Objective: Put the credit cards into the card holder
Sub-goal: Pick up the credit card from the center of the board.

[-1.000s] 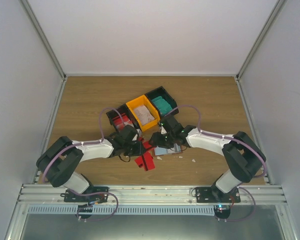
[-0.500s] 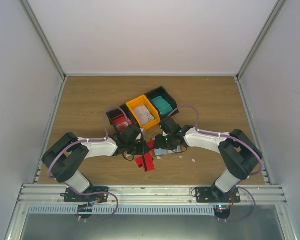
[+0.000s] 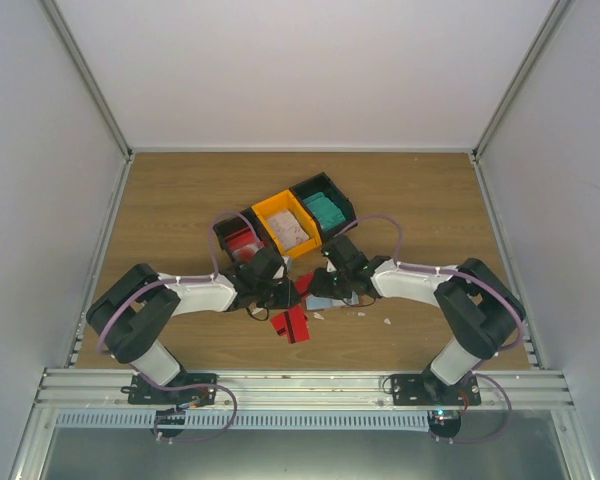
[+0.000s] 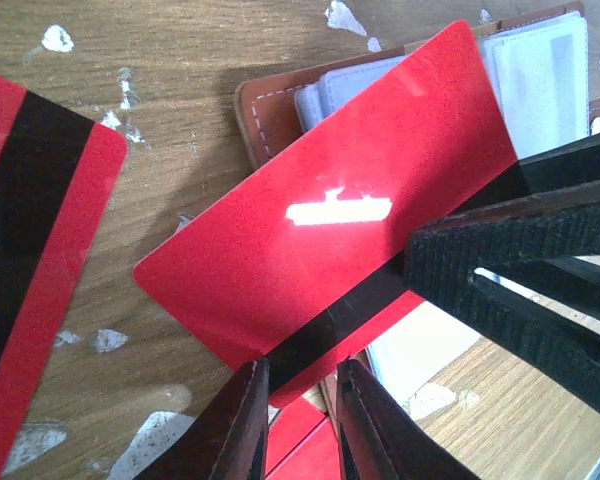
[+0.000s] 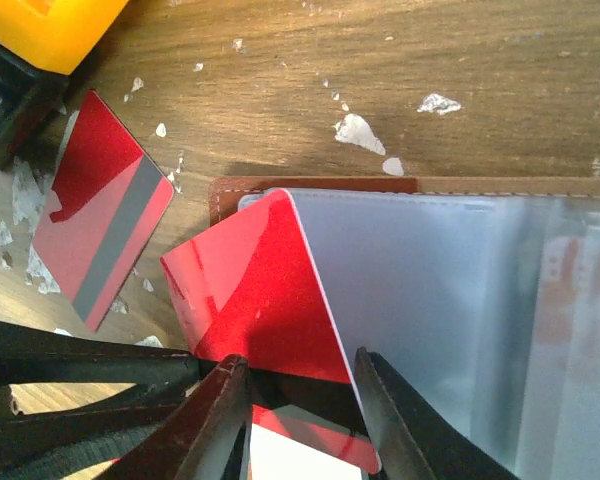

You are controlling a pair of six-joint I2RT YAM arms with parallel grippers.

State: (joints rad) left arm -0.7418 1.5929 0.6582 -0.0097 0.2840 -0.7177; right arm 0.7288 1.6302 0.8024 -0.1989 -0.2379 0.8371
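Note:
A red credit card (image 4: 320, 230) with a black stripe hangs tilted over the open card holder (image 4: 270, 110), its lower corner pinched in my left gripper (image 4: 300, 375). In the right wrist view the same card (image 5: 260, 290) lies between the fingers of my right gripper (image 5: 300, 365). Those fingers stand apart, close to the card's edges. The brown holder (image 5: 315, 186) lies open, showing its clear pockets (image 5: 430, 300). From above, both grippers (image 3: 285, 293) (image 3: 315, 290) meet over the holder (image 3: 338, 300). Another red card (image 4: 30, 230) lies flat on the wood.
Three joined bins stand behind: a black one (image 3: 238, 238) with red cards, an orange one (image 3: 285, 225) with pale cards, a black one (image 3: 325, 208) with teal cards. Red cards (image 3: 292, 322) lie near the front. White scraps (image 5: 360, 130) dot the wood.
My right gripper has come down onto the red card and its jaws have narrowed. The left gripper has crept right with the card still in it.

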